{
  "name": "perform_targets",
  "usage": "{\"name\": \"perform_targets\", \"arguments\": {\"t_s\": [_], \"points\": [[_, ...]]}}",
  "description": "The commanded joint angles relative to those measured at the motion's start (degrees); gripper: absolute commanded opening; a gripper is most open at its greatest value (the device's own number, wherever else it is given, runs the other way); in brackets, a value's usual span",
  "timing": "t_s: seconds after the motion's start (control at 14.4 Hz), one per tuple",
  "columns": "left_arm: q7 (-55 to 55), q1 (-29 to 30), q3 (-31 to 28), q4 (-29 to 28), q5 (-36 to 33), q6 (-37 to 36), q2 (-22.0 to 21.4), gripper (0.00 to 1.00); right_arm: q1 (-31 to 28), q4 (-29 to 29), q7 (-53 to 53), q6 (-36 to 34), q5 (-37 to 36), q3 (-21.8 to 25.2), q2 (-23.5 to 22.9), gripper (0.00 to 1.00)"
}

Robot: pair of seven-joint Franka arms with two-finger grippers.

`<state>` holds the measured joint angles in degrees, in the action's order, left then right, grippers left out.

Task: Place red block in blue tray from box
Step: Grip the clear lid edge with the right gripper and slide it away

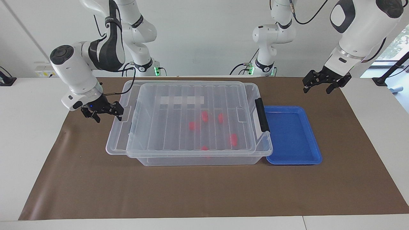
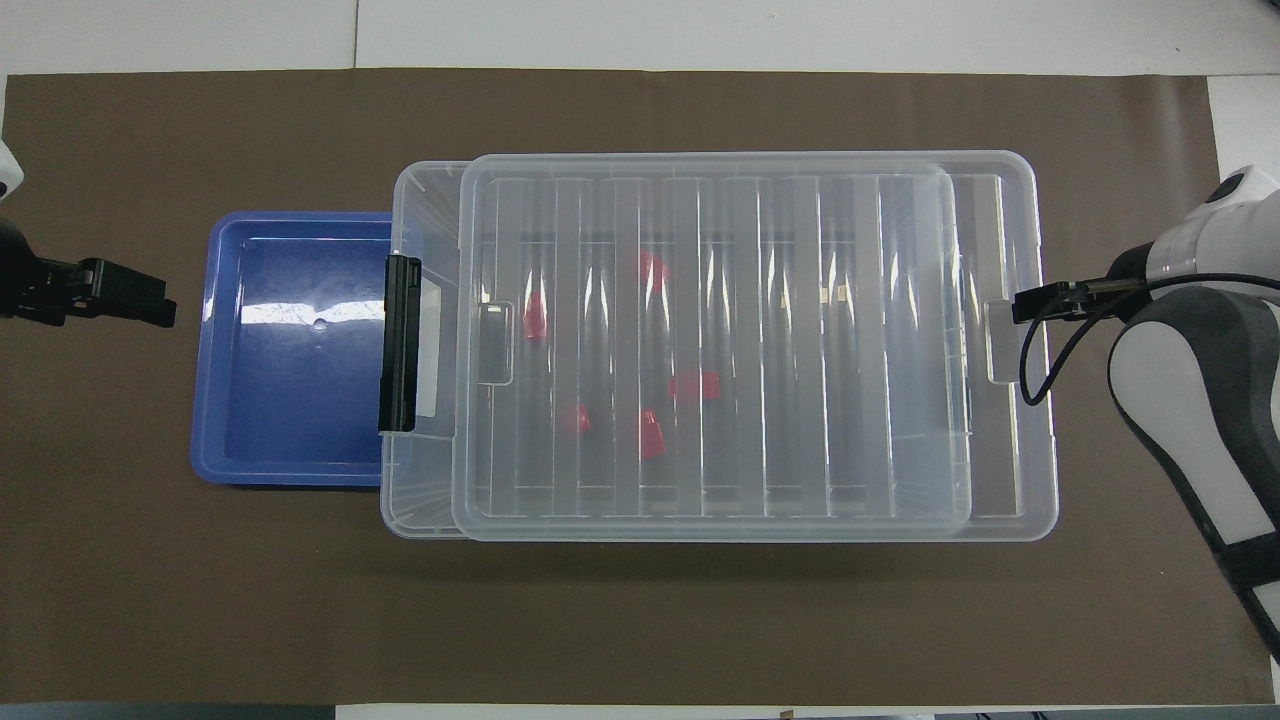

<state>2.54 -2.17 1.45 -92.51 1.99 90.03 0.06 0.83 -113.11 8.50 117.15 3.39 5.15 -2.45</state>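
The box is a clear bin in the middle of the mat. Its ribbed clear lid lies on top, slid off-centre so that it overhangs toward the right arm's end. Several red blocks lie inside the box under the lid, among them one red block close to the tray's end. The blue tray sits against the box's end toward the left arm and holds nothing. My right gripper is open, and one finger touches the lid's end tab. My left gripper hangs open over the mat beside the tray.
A brown mat covers the table, with white table edge around it. A black clip handle stands on the box's end next to the tray. The left arm waits.
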Motion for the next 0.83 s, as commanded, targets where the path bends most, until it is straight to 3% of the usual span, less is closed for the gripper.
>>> {"name": "perform_targets", "arguments": {"t_s": [0.0, 0.49, 0.76], "points": [[0.18, -0.55, -0.75, -0.21, 0.83, -0.83, -0.41, 1.0, -2.4, -1.51, 4.4, 1.15, -0.05, -0.05, 1.13, 1.0], [-0.08, -1.25, 1.45, -0.21, 0.83, 1.01, -0.5, 1.0, -5.31, -0.19, 13.81, 1.24, -0.05, 2.76, 0.61, 1.0], [-4.01, -8.09, 1.98, -4.07, 0.56, 7.16, -1.38, 1.0, -5.58, 0.25, 18.73, 1.33, -0.05, 5.39, 0.43, 1.0]]}}
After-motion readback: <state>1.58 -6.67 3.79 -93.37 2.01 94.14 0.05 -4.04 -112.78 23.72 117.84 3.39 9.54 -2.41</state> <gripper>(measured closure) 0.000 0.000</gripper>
